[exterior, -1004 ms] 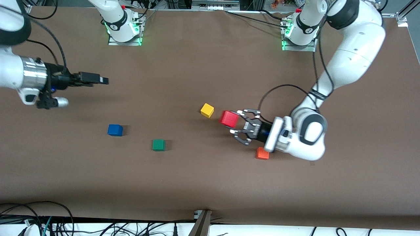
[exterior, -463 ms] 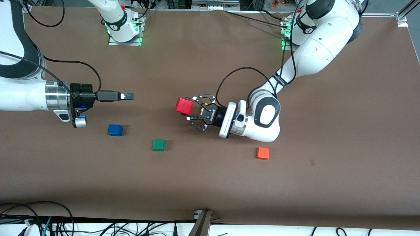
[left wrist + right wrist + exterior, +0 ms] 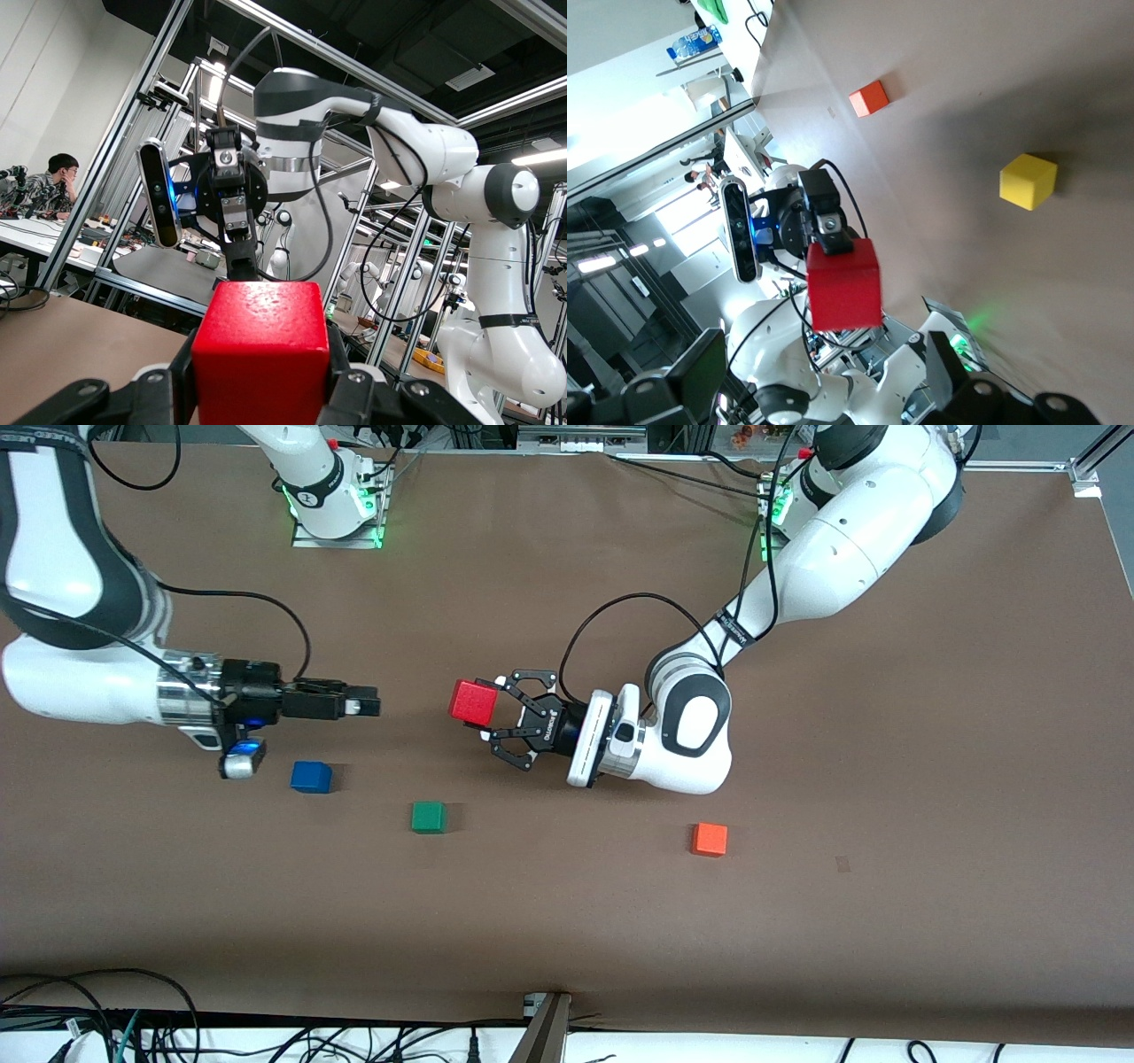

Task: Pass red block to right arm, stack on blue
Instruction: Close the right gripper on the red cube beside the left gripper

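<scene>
Left gripper (image 3: 490,720) is clamping the red block (image 3: 473,702), holding it up in the air over the middle of the table (image 3: 567,921), pointed toward the right arm's end. In the left wrist view the red block (image 3: 260,354) is sitting squarely between the black claw fingers (image 3: 354,394), filling the lower middle of the frame.

Right gripper (image 3: 372,707) is hanging level over the table, aimed at the block, with a clear gap between them; no contact. Its slim black fingers are standing apart. In the right wrist view the red block (image 3: 844,284) is showing straight ahead, with the left gripper (image 3: 833,241) gripping it.

Blue cube (image 3: 311,777) is lying on the table below the right gripper, toward the right arm's end and closer to the front edge. Green cube (image 3: 429,817) is sitting beside the blue one, a little nearer the front edge. Orange cube (image 3: 710,839) is lying toward the left arm's end, near the left wrist. Yellow cube (image 3: 1028,181) is showing only in the right wrist view.

Writing: small white lettering on the left gripper's body, too small to read.
</scene>
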`<state>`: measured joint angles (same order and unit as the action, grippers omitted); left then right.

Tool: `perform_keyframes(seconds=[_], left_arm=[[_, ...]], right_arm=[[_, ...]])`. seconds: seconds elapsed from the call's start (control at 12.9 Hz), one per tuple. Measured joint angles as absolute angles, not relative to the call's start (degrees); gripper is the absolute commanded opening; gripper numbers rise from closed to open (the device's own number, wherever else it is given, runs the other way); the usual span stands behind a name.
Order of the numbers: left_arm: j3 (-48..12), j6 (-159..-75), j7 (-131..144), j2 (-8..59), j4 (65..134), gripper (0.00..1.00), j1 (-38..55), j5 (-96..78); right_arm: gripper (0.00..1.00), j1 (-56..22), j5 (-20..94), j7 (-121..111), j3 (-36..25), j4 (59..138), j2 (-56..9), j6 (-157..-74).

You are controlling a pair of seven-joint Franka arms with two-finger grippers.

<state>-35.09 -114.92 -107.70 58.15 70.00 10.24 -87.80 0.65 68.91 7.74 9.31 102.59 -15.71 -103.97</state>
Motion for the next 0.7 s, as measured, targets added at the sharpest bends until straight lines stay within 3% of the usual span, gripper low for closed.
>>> perform_keyframes(seconds=[0.31,0.7], left_arm=[[-35.05,-116.03,-108.13,58.18,70.01,0.00,11.00,-87.80],[-34.87,-116.24,-108.17,58.21,70.05,0.00,11.23,-87.80]], right_arm=[[1.00,0.17,68.92,9.56,15.34,104.68,-14.54,-111.39],[1.00,-0.02,68.93,9.56,16.19,107.14,-14.32,-115.79]])
